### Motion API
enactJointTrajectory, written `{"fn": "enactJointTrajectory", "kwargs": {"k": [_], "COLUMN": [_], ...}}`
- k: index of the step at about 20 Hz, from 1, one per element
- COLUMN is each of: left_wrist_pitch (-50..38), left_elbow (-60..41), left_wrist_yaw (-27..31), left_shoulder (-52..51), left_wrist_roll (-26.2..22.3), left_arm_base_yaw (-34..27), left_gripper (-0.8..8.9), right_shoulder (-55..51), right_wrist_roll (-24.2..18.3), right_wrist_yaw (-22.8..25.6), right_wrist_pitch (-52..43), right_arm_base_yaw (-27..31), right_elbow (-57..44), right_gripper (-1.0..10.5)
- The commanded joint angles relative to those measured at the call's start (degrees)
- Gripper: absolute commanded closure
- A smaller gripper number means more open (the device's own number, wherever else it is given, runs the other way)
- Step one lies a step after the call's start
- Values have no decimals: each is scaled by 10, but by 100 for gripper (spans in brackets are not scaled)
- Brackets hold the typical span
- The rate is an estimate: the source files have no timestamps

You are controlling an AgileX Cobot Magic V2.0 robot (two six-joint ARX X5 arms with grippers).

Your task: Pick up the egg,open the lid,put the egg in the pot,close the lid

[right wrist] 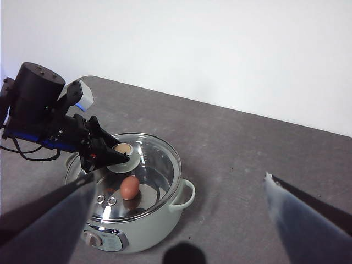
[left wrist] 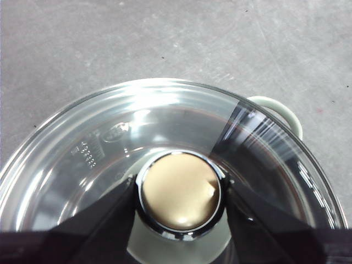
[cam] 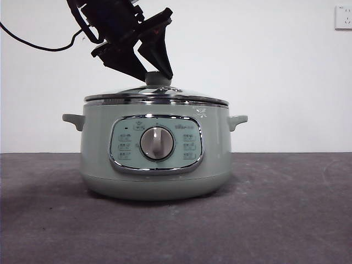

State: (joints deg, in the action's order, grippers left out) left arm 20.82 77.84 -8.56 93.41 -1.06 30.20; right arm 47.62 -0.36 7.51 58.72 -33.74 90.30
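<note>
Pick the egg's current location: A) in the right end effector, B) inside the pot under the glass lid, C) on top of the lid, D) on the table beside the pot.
B: the right wrist view shows the egg inside the pot, under the glass lid.

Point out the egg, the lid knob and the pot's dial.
egg (right wrist: 130,187): right wrist view, middle of its shell, seen through the glass.
lid knob (left wrist: 181,191): left wrist view, its flat top.
pot's dial (cam: 157,143): front view, its centre.

Plain white wall (cam: 264,66) behind the claw. White socket plate (cam: 343,17) high on it, far to the claw's side. Dark grey mottled tabletop (cam: 286,209) below the claw. Even light.
</note>
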Motion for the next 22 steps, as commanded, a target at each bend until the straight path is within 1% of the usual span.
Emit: {"fn": "enactJointTrajectory", "kwargs": {"k": [1,4,5,6,7,10,11,12,14,19,22], "left_wrist_pitch": [-22,-12,-10,-8,-6,-1,1,3,11,32,55], "left_elbow": [2,2,2,2,2,2,2,2,2,2,2], "left_wrist_yaw": [-5,-5,-5,-5,-5,-5,-6,-6,-6,-6,-7], "left_shoulder": [3,4,4,4,4,4,4,3,0,-25,-54], "left_wrist_roll": [-5,-5,-5,-4,-2,7,13,14,15,15,15], "left_arm_base_yaw": [1,1,1,1,1,1,1,1,1,1,1], "left_gripper": [822,816,801,766,687,359,291,274,275,275,275], "right_shoulder": [-2,-2,-2,-2,-2,-1,0,0,0,4,8], "right_wrist_roll": [7,7,7,7,7,7,7,7,10,14,16], "right_wrist_yaw": [-1,-1,-1,-1,-1,-3,-9,-19,-45,-79,-109], "right_wrist_pitch": [-3,2,5,9,16,38,47,53,68,101,130], "right_arm_base_yaw": [-1,-1,-1,-1,-1,-1,-1,-1,-1,-1,-1], "right_elbow": [-2,-2,-2,-2,-2,-2,-2,-2,-2,-2,-2], "right_gripper": [442,442,442,442,442,442,442,442,442,442,443]}}
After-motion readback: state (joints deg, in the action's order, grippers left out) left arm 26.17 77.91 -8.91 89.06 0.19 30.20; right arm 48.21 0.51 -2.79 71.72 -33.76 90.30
